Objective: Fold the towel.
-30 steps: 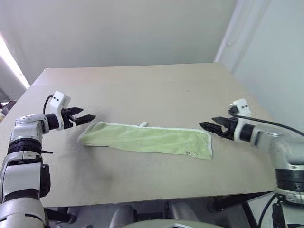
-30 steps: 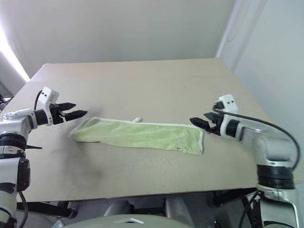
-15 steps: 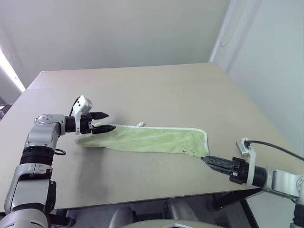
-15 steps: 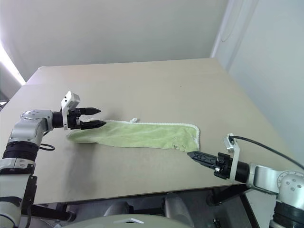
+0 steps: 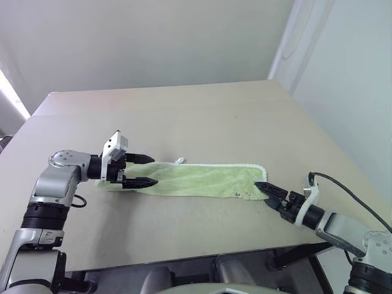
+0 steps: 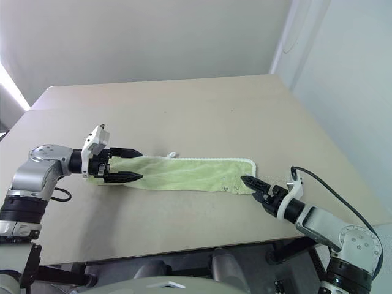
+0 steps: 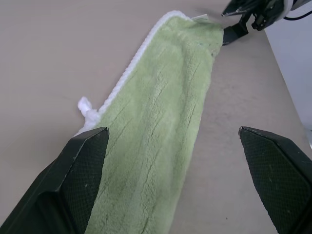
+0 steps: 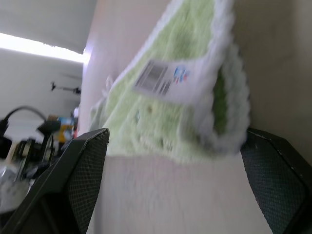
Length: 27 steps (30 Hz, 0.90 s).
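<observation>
Beige and broad, our tabletop (image 5: 202, 116) runs back toward a pale wall. Lying flat across its near half is the towel (image 5: 196, 180), a long yellow-green strip stretching from nine o'clock to three o'clock, its white edging along the far side. Our left pincer (image 5: 146, 170) sits at the towel's nine o'clock end, jaws spread wide, one finger above the cloth and one at its near edge, grasping nothing. Our right pincer (image 5: 267, 189) points at the three o'clock end, jaws parted, tips just beside the corner. Near that corner we see a white printed label (image 8: 163, 78). Smallest is the white loop tag (image 7: 86, 107) on the far edge.
</observation>
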### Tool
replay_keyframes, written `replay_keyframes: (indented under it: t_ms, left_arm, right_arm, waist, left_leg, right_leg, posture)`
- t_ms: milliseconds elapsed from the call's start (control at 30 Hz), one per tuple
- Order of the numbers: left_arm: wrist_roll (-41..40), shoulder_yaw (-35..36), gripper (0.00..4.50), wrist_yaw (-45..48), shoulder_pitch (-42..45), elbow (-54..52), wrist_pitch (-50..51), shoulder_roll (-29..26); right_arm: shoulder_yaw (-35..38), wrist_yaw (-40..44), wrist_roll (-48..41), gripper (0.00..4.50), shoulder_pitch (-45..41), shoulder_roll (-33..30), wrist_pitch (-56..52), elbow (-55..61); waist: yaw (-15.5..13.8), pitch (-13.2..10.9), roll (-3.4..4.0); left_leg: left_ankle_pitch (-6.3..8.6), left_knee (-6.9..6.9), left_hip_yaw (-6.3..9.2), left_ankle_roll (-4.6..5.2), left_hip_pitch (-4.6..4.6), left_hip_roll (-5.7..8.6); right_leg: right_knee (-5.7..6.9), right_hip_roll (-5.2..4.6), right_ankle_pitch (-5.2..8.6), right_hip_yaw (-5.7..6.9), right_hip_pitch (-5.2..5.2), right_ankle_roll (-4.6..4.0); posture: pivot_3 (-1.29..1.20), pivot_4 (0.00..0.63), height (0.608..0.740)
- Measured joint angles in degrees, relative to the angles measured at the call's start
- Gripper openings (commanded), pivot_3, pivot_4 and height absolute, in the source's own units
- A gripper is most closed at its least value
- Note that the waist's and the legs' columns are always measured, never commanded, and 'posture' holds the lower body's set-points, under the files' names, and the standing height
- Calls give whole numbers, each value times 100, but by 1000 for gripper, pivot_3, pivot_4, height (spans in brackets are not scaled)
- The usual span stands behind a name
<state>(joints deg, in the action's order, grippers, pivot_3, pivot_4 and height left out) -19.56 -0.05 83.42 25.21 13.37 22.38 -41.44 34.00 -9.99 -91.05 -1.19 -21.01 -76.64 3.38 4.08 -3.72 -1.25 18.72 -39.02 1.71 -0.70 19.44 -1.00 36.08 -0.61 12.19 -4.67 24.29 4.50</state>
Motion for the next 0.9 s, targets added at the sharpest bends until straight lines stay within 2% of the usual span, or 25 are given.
replay_keyframes:
  t_ms: [133, 267, 533, 567, 700, 900]
  left_arm:
    - [3, -43, 4500, -55, -17, 1, -11, 1]
    - [14, -90, 4500, -122, -10, 41, -42, 1]
    - [43, -101, 4500, -162, 176, 369, -188, 2]
    - [44, -108, 4500, -179, 176, 414, -199, 7]
    - [88, -132, 4500, -253, 223, 554, -309, 26]
    - [146, -132, 4500, -374, 279, 791, -401, 43]
  right_arm:
    - [-239, -330, -287, 4334, 1, -38, 380, -4]
    - [-559, -515, -489, 3135, 88, -184, 635, 0]
    - [-1360, -593, -808, 163, 135, -337, 857, 124]
    - [-1386, -577, -821, 33, 103, -365, 899, 139]
    - [-1405, -509, -798, 33, -5, -581, 1169, 96]
    - [-1282, -228, -807, 33, -107, -1232, 1290, -105]
  waist:
    - [2, 0, 0]
    - [9, -3, 5]
    - [5, -7, 8]
    - [5, -6, 5]
    - [-8, -9, 9]
    - [-12, -12, 13]
  left_leg:
    - [0, 1, 0, 0, 2, 0]
    - [0, 5, 0, 0, 3, -1]
    - [0, 10, -1, 0, 6, -2]
    - [0, 10, -1, 0, 6, -2]
    - [0, 9, 0, 1, 8, -1]
    - [1, 14, -1, 2, 13, -1]
  right_leg:
    - [-4, 0, 0, 0, 0, 0]
    - [-4, 1, 0, -1, 3, 0]
    - [-10, 2, 1, -1, 6, 0]
    - [-11, 2, 1, -1, 6, 0]
    - [-11, 1, 1, -2, 6, 0]
    - [-18, 1, 3, -1, 8, 2]
  posture:
    - [0, 0, 712]
    - [0, 0, 712]
    - [0, 0, 712]
    - [0, 0, 712]
    - [0, 0, 712]
    - [0, 0, 712]
